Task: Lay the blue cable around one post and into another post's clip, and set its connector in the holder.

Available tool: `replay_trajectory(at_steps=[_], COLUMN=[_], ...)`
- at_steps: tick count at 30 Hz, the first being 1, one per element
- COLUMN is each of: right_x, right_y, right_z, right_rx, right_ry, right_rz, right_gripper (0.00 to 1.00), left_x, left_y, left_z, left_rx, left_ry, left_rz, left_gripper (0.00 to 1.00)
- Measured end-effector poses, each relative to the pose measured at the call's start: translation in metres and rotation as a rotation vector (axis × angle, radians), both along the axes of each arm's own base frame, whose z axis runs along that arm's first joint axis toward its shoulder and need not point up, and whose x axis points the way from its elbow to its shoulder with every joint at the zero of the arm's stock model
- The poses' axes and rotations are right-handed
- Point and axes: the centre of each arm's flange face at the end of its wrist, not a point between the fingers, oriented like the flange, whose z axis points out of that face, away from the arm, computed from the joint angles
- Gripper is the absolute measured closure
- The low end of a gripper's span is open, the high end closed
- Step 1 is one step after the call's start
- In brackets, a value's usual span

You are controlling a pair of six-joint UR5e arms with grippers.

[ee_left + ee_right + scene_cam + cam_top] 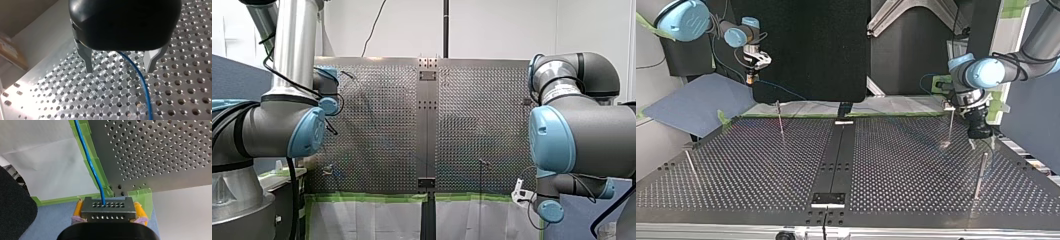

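Table (761,170): perforated metal, with four thin upright posts (780,119) standing well apart on it.
Right gripper (108,206): its yellow pads are clamped on the grey connector (108,213). It hangs off the table's corner, over a blue-grey mat (696,102).
Blue cable (88,157): leaves the connector and runs ahead along the green tape (93,173) at the table's edge.
Left gripper (119,68): black, with its metal fingers apart, low over the table. The cable passes between them, nearer one finger.

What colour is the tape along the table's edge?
The tape is green, clearest in the right wrist view.
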Motion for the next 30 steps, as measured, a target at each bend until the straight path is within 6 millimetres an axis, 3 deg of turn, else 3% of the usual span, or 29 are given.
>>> replay_trajectory(at_steps=[21,30], right_x=[0.005,0.008], right_y=[0.001,0.002], right_z=[0.000,0.000], right_rx=[0.003,0.002], right_ry=[-0.004,-0.004], right_rz=[0.008,0.013], right_gripper=[1.00,1.00], left_x=[-0.013,-0.029], left_y=[0.001,-0.004], left_z=[-0.016,-0.018], left_rx=[-0.187,-0.163], left_ry=[-0.001,0.068], left_rz=[-0.013,0.007], left_gripper=[0.00,0.00])
